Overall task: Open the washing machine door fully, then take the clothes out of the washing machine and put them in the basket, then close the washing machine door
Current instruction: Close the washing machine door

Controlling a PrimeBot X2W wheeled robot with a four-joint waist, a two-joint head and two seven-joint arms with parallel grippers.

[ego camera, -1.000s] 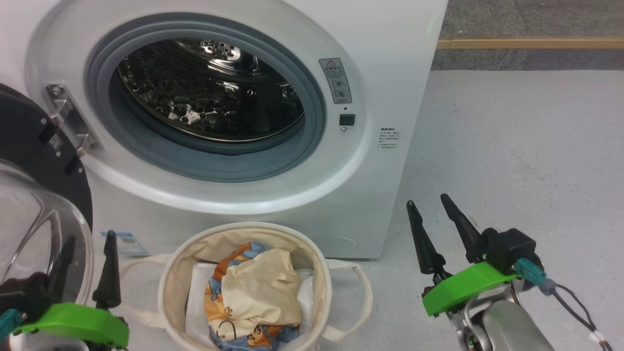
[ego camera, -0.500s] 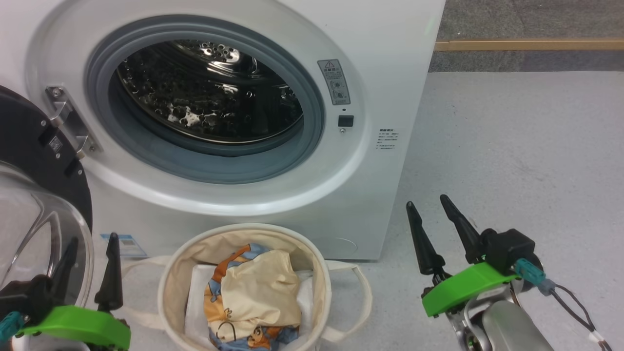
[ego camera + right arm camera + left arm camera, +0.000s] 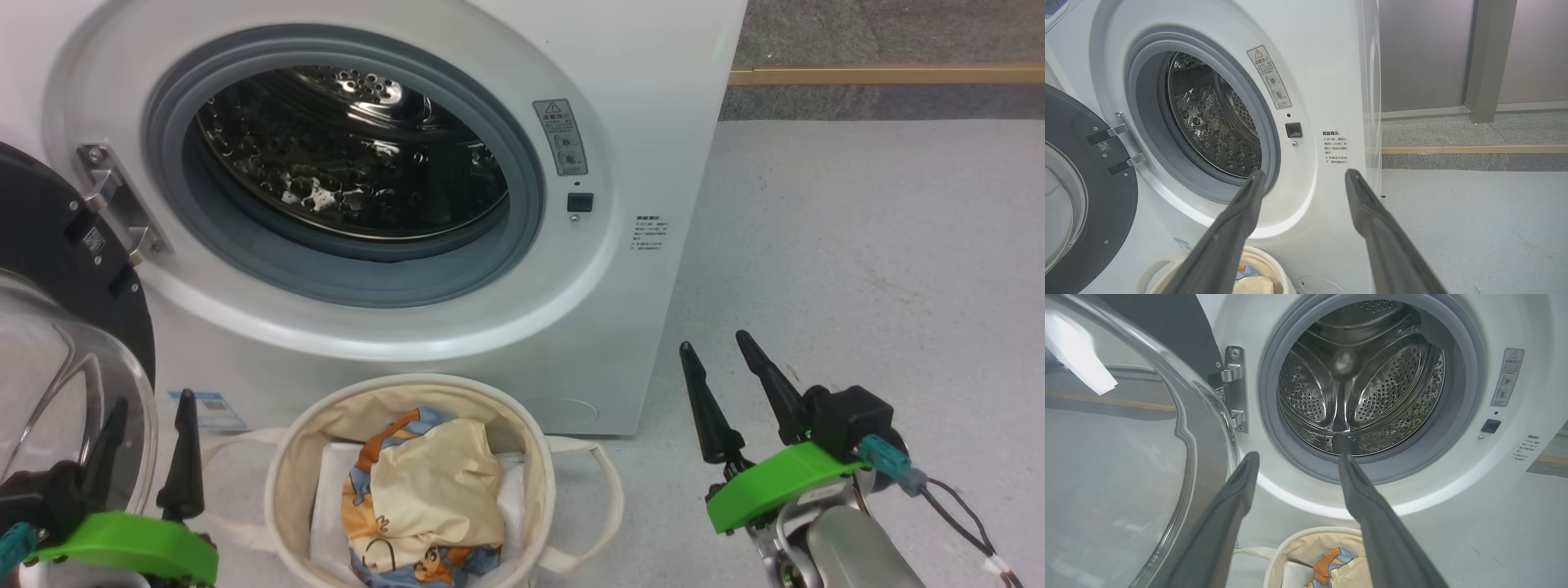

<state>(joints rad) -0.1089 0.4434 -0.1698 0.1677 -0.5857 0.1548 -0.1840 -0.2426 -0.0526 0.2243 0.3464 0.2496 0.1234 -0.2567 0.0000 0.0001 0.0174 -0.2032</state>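
- Left gripper (image 3: 153,397): fingers spread, nothing between them. Right gripper (image 3: 714,340): spread too, empty.
- Both hang low and back from the machine (image 3: 653,122), fingers aimed at its front.
- Basket (image 3: 343,416) sits between the two grippers, just under the opening. Judged: put there so a garment pulled out has only a short drop.
- Clothes (image 3: 433,482) lie in the basket, inboard of the left gripper, on top of a white sheet (image 3: 331,482).
- Drum (image 3: 351,163), ahead of and above both grippers, looks bare in the left wrist view. Judged: unloading is done and shutting is what remains.
- Door (image 3: 41,245) is swung wide on its hinge (image 3: 114,200), outboard of the left gripper, which leaves the opening clear. Its glass bowl is just beside the left fingers, so that arm seems the handier one for the push.
- Hard to tell: whether the outer left finger touches the glass or stands just clear of it.
- Cut off: the door's outer edge, and the basket's near rim.
- Drum floor near the seal is dark and full of reflections, so a small item there could be missed.
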